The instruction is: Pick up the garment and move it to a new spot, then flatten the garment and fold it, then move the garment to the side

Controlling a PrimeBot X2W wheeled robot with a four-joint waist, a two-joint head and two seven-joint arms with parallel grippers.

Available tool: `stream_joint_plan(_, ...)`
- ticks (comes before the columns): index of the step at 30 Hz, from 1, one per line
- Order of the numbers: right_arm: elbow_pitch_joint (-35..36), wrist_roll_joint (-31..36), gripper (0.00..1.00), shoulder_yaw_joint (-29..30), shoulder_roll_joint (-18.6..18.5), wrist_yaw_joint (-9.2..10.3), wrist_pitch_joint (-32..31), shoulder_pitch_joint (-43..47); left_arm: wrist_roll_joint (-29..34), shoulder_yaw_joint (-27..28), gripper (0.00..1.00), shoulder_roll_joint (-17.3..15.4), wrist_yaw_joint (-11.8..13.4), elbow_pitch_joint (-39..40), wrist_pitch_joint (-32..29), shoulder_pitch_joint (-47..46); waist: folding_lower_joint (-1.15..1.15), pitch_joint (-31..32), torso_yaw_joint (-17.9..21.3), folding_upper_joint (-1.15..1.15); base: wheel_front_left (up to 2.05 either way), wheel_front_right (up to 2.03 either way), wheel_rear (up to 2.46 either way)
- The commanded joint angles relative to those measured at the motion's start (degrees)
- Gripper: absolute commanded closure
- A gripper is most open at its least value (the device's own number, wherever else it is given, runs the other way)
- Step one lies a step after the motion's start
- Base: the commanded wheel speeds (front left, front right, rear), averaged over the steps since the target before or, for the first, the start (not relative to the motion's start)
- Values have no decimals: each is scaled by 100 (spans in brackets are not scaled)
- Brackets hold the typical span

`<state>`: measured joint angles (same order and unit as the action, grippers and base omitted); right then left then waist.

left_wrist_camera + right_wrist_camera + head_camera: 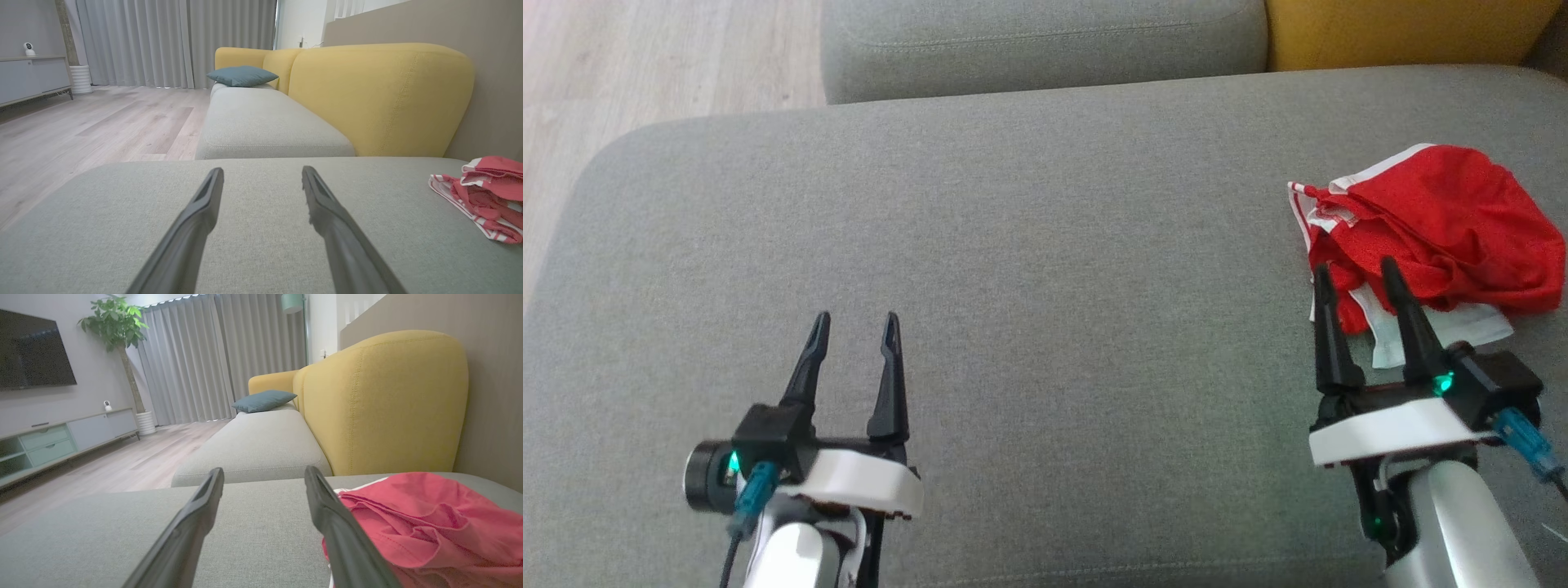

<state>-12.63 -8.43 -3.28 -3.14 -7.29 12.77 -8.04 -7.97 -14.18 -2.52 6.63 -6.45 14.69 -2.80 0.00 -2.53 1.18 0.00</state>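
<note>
Red garment lies bunched and rumpled at the right side of the grey sofa seat, its white-striped hem on the near left.

Left gripper: 2 fingers spread, empty, well apart from the cloth.

Right gripper: 2 fingers spread, empty, tips at the cloth's near edge; we cannot tell if they touch.

We judge the cloth light, thin, limp, perhaps slick; it will sag. Best hold: the thicker trimmed hem.
</note>
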Motion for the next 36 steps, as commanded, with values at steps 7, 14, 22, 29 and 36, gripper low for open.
stream_joint_plan(7,274,-211,0,-95,24,-20,154,48,35,146,0,-36,29,244,31,-75,0,8,-19,0,0,0,0)
stream_joint_plan(14,248,-172,0,-152,25,-20,182,146,51,184,0,-36,153,353,31,-81,0,-9,-3,0,0,0,0)
stream_joint_plan(22,160,-164,0,-234,25,-20,195,197,-75,276,0,-36,26,526,31,-24,0,-45,29,0,0,0,0)
stream_joint_plan(29,127,-194,0,-267,25,-20,204,137,-458,497,0,-36,-190,596,31,60,0,-101,44,0,0,0,0)
stream_joint_plan(36,89,-237,0,-290,26,-20,211,128,-647,547,0,-36,-345,340,31,88,0,-115,50,0,0,0,0)
